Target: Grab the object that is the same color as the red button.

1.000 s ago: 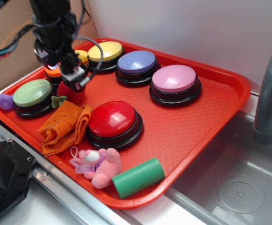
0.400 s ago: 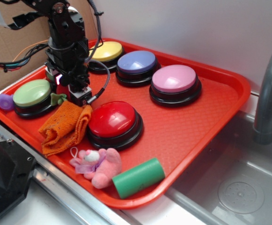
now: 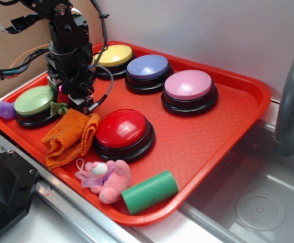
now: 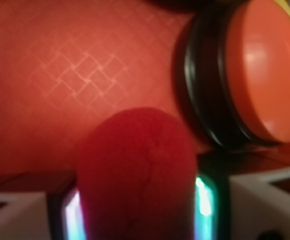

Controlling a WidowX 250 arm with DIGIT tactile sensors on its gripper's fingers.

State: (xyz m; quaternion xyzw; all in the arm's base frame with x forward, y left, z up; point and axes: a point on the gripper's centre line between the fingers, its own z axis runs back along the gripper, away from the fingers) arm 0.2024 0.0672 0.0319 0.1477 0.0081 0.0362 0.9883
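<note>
Claw (image 3: pixel 75 101) shifted slightly left vs 0.4 s ago, fuzzy red ball (image 4: pixel 137 175) squeezed btwn its fingers, orange-topped button (image 4: pixel 262 70) just beyond, orange cloth (image 3: pixel 71 135) below claw, red button (image 3: pixel 122 132) to its right on tray (image 3: pixel 223 126).

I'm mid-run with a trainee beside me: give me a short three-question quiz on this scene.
1. True or false: the fuzzy red ball-shaped plush sits between the gripper fingers.
2. Which lies against the glossy red dome button? A: green cylinder; B: orange mesh cloth; C: pink plush toy.
3. Fill in: in the wrist view, the button beside the red plush has an ____ top.

Key: 1 true; 2 B; 3 orange.
</note>
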